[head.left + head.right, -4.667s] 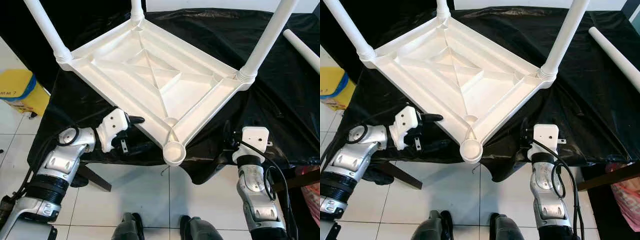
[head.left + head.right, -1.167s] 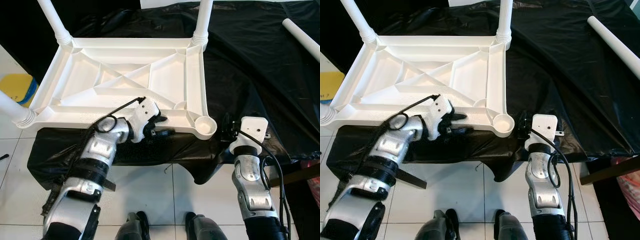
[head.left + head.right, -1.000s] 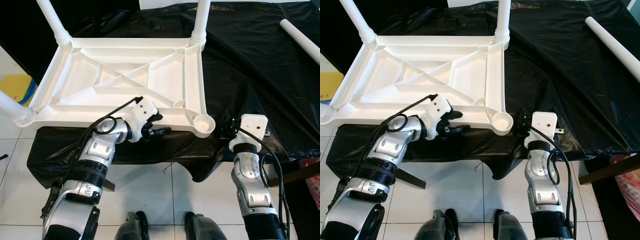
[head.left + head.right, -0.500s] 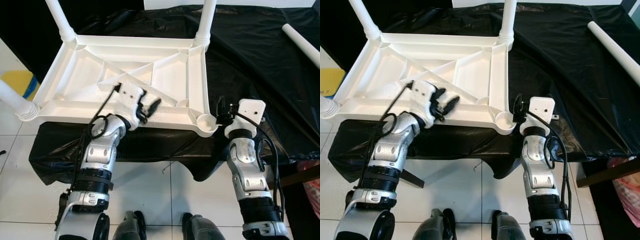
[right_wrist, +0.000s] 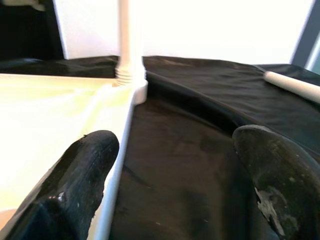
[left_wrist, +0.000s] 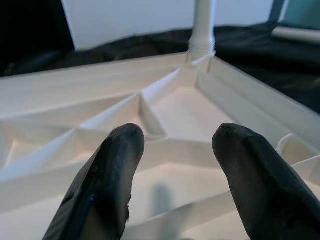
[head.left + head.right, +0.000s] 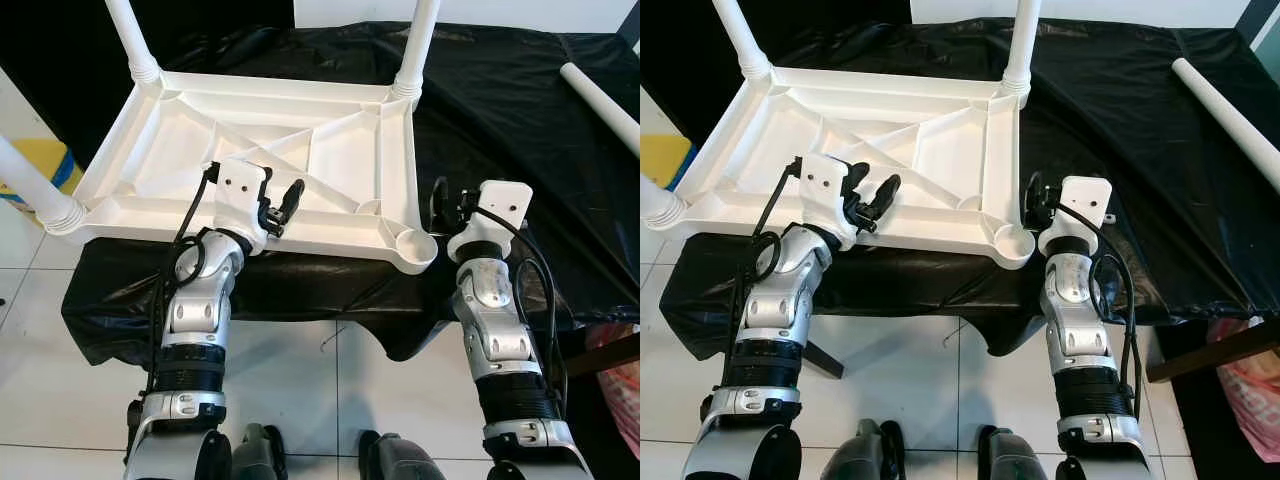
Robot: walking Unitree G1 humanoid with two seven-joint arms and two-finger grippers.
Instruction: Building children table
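Both claws spread empty, left gripper point(image 7: 283, 205) over upturned table point(image 7: 150, 180); fetch loose leg point(image 7: 600, 92), seat squarely in empty socket point(image 7: 412, 244).

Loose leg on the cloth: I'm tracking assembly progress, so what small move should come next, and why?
Probably swing the right hand, open and empty, toward the loose leg. The upturned tabletop carries three legs, and its near corner socket is empty.
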